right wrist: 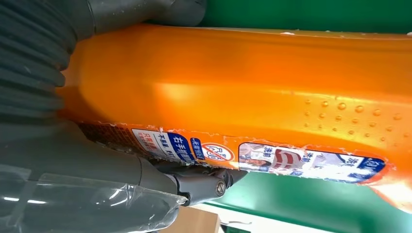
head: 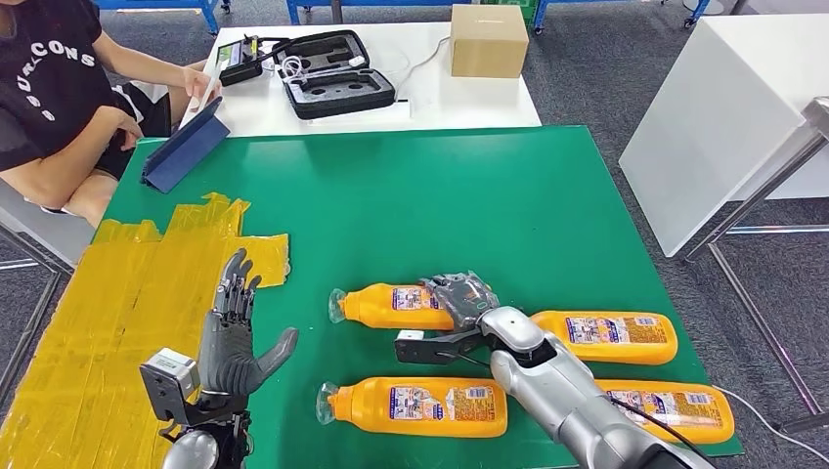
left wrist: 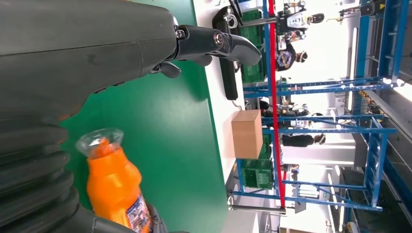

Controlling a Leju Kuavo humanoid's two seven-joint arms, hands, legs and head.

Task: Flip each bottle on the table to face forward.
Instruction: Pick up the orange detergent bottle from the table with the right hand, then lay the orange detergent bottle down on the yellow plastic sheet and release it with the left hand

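Note:
Four orange bottles lie on their sides on the green table [head: 391, 195], caps pointing left. My right hand [head: 459, 298] grips the far left bottle [head: 389, 306] by its base end; the right wrist view shows that bottle [right wrist: 243, 87] pressed between my fingers [right wrist: 194, 182] and palm. The far right bottle [head: 606, 337] lies just beyond my right forearm. The near left bottle [head: 420, 405] and near right bottle [head: 675, 412] lie at the front edge. My left hand [head: 235, 332] is raised over the table's left side, fingers spread, holding nothing. The left wrist view shows its fingers [left wrist: 218, 43] and an orange bottle [left wrist: 114, 187].
A patch of yellow tape [head: 127, 303] covers the table's left part. A blue folded case [head: 184, 149] leans at the far left corner beside a seated person [head: 59, 98]. Behind is a white table with a black case [head: 337, 73] and a cardboard box [head: 487, 39].

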